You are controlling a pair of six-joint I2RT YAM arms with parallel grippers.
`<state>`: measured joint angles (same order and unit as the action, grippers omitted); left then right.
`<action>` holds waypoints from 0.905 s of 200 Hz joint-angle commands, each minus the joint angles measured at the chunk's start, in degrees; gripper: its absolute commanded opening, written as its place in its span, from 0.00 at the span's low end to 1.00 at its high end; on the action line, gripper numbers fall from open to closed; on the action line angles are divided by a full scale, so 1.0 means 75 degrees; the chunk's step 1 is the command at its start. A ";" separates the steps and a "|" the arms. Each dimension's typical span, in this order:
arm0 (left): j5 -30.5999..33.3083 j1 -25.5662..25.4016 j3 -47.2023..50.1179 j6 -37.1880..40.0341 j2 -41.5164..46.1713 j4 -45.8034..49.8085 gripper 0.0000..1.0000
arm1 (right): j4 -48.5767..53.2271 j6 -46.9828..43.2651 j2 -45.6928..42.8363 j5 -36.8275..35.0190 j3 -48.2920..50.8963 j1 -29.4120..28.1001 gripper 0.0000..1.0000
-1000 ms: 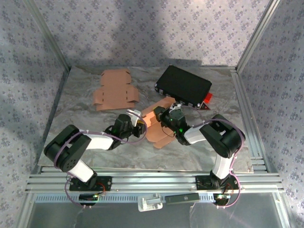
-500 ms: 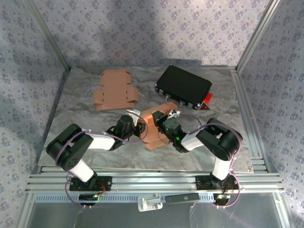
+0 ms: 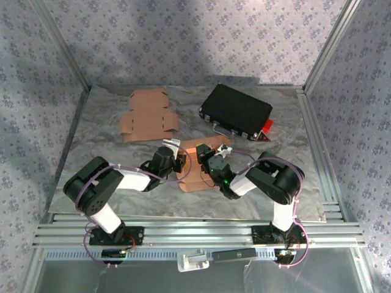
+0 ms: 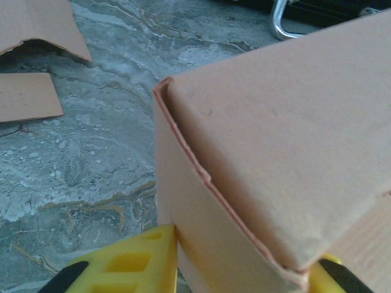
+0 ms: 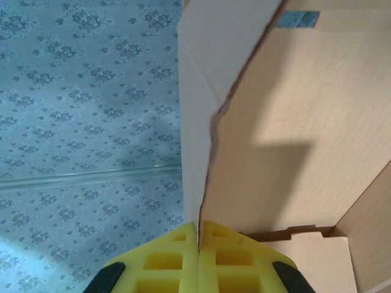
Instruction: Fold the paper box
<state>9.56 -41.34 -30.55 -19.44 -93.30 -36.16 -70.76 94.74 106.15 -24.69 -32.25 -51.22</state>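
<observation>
The paper box (image 3: 193, 166), tan cardboard and partly folded up, sits on the table between my two grippers. My left gripper (image 3: 179, 160) is at its left side. In the left wrist view a corner of the box (image 4: 275, 140) fills the gap between the yellow fingers (image 4: 122, 262), which are still part open, so my left gripper (image 4: 238, 274) is not yet shut on it. My right gripper (image 3: 208, 160) is at the box's right side. Its fingers (image 5: 168, 256) pinch the edge of an upright box wall (image 5: 293, 122), so my right gripper (image 5: 199, 235) is shut on it.
A flat unfolded cardboard blank (image 3: 148, 115) lies at the back left, also seen as the blank (image 4: 36, 24). A black case (image 3: 237, 111) with a red piece (image 3: 267, 127) beside it lies at the back right. Patterned walls and metal rails enclose the marbled table (image 3: 104, 152).
The box has turned a little between the arms. My right gripper moved slightly nearer with its wall. My left jaws have narrowed around the box corner.
</observation>
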 commanded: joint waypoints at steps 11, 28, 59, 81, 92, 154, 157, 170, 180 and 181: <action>0.0654 -0.0209 -0.0560 -0.0311 -0.0290 0.0242 0.19 | 0.0407 0.0258 0.0213 -0.0136 -0.0068 -0.0266 0.00; 0.0996 -0.0306 -0.0649 -0.0427 -0.0406 0.0287 0.14 | 0.0430 0.0345 0.0270 -0.0199 -0.0094 -0.0314 0.00; 0.1341 -0.0459 -0.0820 -0.0510 -0.0587 0.0447 0.09 | 0.0355 0.0503 0.0380 -0.0305 -0.0108 -0.0382 0.00; 0.1614 -0.0556 -0.0953 -0.0548 -0.0677 0.0653 0.03 | 0.0405 0.0585 0.0368 -0.0351 -0.0141 -0.0397 0.00; 0.1701 -0.0602 -0.1024 -0.0560 -0.0726 0.0759 0.01 | 0.0430 0.0630 0.0355 -0.0364 -0.0141 -0.0390 0.00; 0.1803 -0.0644 -0.1075 -0.0584 -0.1057 0.0554 0.09 | 0.0541 0.0808 0.0273 -0.0321 -0.0096 -0.0364 0.00; 0.1798 -0.0645 -0.1082 -0.0587 -0.1070 0.0547 0.09 | 0.0540 0.0809 0.0273 -0.0318 -0.0095 -0.0366 0.00; 0.1761 -0.0642 -0.1094 -0.0584 -0.1118 0.0465 0.09 | 0.0505 0.0826 0.0273 -0.0292 -0.0070 -0.0330 0.00; 0.1738 -0.0638 -0.1107 -0.0578 -0.1153 0.0405 0.12 | 0.0507 0.0848 0.0262 -0.0265 -0.0065 -0.0314 0.00; 0.1737 -0.0633 -0.1107 -0.0575 -0.1153 0.0398 0.12 | 0.0506 0.0840 0.0261 -0.0262 -0.0057 -0.0316 0.00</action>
<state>24.88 -45.56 -37.56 -22.83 -99.59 -33.10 -71.16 100.03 107.20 -28.99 -32.93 -52.69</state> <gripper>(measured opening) 0.103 0.051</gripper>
